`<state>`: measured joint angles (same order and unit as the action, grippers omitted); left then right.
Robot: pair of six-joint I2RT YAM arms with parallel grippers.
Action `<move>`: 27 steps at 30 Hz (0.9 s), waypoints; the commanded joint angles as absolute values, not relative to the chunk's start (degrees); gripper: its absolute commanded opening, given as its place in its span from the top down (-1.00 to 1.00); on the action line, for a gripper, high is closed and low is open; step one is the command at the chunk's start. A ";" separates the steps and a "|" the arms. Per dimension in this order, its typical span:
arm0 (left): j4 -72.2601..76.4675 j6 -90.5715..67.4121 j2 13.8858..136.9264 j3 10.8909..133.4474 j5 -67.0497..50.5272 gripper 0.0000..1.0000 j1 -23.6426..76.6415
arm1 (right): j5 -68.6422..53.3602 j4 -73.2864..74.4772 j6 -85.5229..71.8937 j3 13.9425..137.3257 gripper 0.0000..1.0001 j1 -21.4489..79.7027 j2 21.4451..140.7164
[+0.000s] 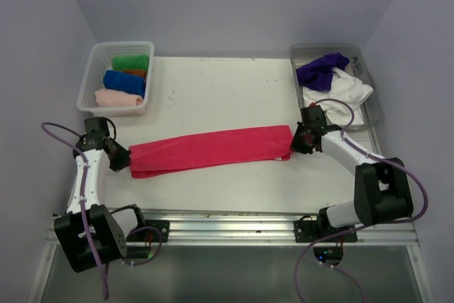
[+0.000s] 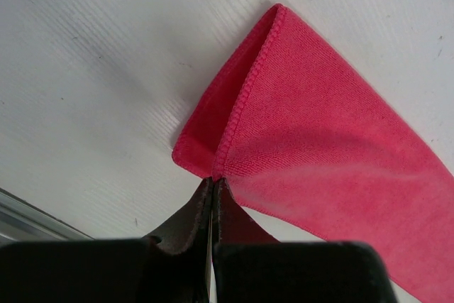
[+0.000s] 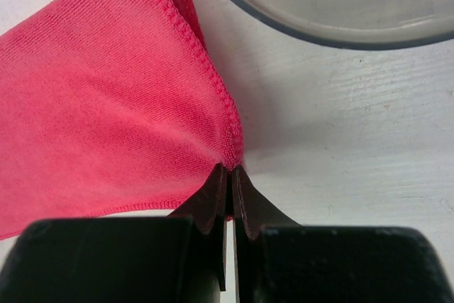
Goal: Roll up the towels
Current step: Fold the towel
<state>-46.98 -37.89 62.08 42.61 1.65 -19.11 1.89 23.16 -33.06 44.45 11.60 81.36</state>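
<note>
Left tool (image 2: 214,182), right tool (image 3: 230,169) each clamped tight on one red towel (image 1: 213,148); four rolled towels (image 1: 124,81) in basket (image 1: 117,108).

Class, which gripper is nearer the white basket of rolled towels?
Left. The left gripper is just in front of the white basket; the right gripper is across the table.

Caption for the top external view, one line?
Left gripper and right gripper pinch opposite ends of the folded pink towel on the table.

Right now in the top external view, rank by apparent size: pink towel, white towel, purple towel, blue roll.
1. pink towel
2. white towel, partly covered
3. purple towel and blue rolled towel look about alike; not ranked.
</note>
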 commanded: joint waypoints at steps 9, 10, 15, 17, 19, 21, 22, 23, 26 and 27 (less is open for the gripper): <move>-46.76 -41.22 60.73 40.34 -0.26 1.00 -19.78 | 1.85 21.44 -33.40 45.26 1.00 11.51 82.18; -47.19 -41.57 60.82 40.25 -0.26 1.00 -19.78 | 1.76 21.36 -33.31 45.35 1.00 11.51 82.26; -47.64 -42.01 62.22 40.25 1.58 0.77 -19.86 | 1.32 21.80 -33.05 45.79 0.93 11.43 82.35; -47.55 -41.66 62.31 40.52 1.41 0.39 -19.78 | 1.32 22.23 -32.61 45.88 0.68 11.51 82.09; -47.64 -41.40 61.79 41.66 1.49 -0.12 -19.78 | 2.37 23.20 -32.08 46.05 0.27 11.43 81.39; -48.07 -41.31 61.35 43.50 2.55 -0.32 -19.78 | 2.72 23.90 -31.12 46.75 0.13 11.51 80.51; -48.08 -41.40 61.17 44.20 2.81 -0.36 -19.78 | 2.72 24.43 -30.68 47.28 0.12 11.51 80.07; -47.99 -41.74 61.00 44.64 3.16 -0.36 -19.78 | 2.99 25.30 -30.41 47.81 0.12 11.60 78.68; -45.80 -41.66 59.60 45.88 4.04 -0.33 -19.69 | 5.53 26.54 -29.97 50.35 0.04 14.40 76.47; -43.70 -41.75 58.28 46.14 6.04 -0.32 -18.90 | 7.19 26.89 -30.06 52.19 0.02 17.20 76.12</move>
